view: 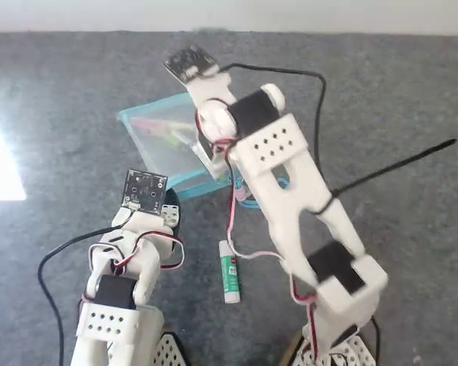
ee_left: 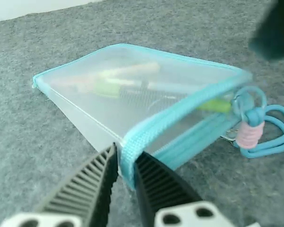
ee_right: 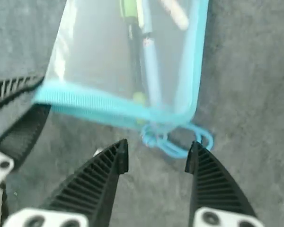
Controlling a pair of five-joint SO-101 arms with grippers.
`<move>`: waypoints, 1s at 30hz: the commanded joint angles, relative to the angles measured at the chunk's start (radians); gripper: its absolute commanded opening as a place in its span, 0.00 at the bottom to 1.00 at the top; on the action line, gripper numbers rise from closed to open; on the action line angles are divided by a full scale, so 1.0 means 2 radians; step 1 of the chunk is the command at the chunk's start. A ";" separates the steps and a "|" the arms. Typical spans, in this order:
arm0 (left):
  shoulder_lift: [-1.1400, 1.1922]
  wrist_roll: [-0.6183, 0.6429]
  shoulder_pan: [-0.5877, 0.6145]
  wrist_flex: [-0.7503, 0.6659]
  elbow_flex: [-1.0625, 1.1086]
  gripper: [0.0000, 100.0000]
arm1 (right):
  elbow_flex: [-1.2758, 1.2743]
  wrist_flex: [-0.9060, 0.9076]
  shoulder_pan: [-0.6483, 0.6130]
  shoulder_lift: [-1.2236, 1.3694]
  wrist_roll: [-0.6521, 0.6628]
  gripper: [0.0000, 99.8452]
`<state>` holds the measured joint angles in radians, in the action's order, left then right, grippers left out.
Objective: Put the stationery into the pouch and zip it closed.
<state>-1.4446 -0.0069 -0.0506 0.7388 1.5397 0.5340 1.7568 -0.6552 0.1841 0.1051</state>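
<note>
Stage of filling. The clear, teal-edged pouch (view: pixel 168 141) lies on the grey bench (view: pixel 397 99), far of centre, with several pens (ee_right: pixel 144 42) already inside. My left fingers (ee_left: pixel 114 158) are pressed together on the near corner of its zip edge, pinching the teal tape. My right fingers (ee_right: pixel 114 163) are spread just beside the blue cord loop (ee_right: pixel 180 144) of the zip pull, holding nothing. A white stick with a green label (view: pixel 229 273) lies on the bench, near of the pouch and between my arms. I judge that it is left to be packed. Whether the zip is drawn I cannot tell.
</note>
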 commanded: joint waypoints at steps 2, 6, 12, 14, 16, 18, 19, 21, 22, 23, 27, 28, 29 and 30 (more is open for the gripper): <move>0.003 -0.002 0.002 -0.008 -0.012 0.01 | -0.178 0.004 -0.042 -0.110 0.031 0.20; 0.003 -0.002 0.002 -0.014 -0.012 0.01 | -0.384 -0.114 -0.064 -0.204 0.020 0.20; 0.003 -0.008 0.002 -0.014 -0.013 0.01 | -0.608 -0.213 -0.064 -0.327 0.002 0.20; 0.003 0.002 0.002 -0.012 -0.019 0.01 | -0.641 -0.241 -0.064 -0.355 -0.035 0.20; 0.003 0.016 0.002 -0.012 -0.020 0.01 | -0.647 -0.245 -0.066 -0.373 -0.070 0.20; 0.003 0.017 0.002 -0.012 -0.023 0.01 | -0.649 -0.247 -0.072 -0.377 -0.109 0.20; 0.005 0.018 0.004 -0.012 -0.026 0.01 | -0.650 -0.250 -0.082 -0.377 -0.130 0.20; 0.005 0.019 0.016 -0.012 -0.030 0.01 | -0.659 -0.254 -0.117 -0.376 -0.175 0.20; 0.005 0.019 0.021 -0.012 -0.030 0.01 | -0.667 -0.264 -0.142 -0.376 -0.193 0.20; 0.005 0.019 0.024 -0.012 -0.030 0.01 | -0.677 -0.278 -0.164 -0.376 -0.207 0.20; 0.005 0.019 0.024 -0.012 -0.028 0.01 | -0.720 -0.351 -0.205 -0.377 -0.223 0.20; 0.005 0.018 0.025 -0.012 -0.028 0.01 | -0.727 -0.365 -0.204 -0.377 -0.223 0.20; 0.005 0.018 0.025 -0.012 -0.028 0.01 | -0.735 -0.377 -0.204 -0.377 -0.223 0.20; 0.005 0.018 0.025 -0.012 -0.028 0.01 | -0.740 -0.384 -0.206 -0.377 -0.223 0.20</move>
<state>-1.4446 0.0130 -0.0107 0.7388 1.5351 -0.9360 1.0510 -1.0495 -0.5294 -0.3245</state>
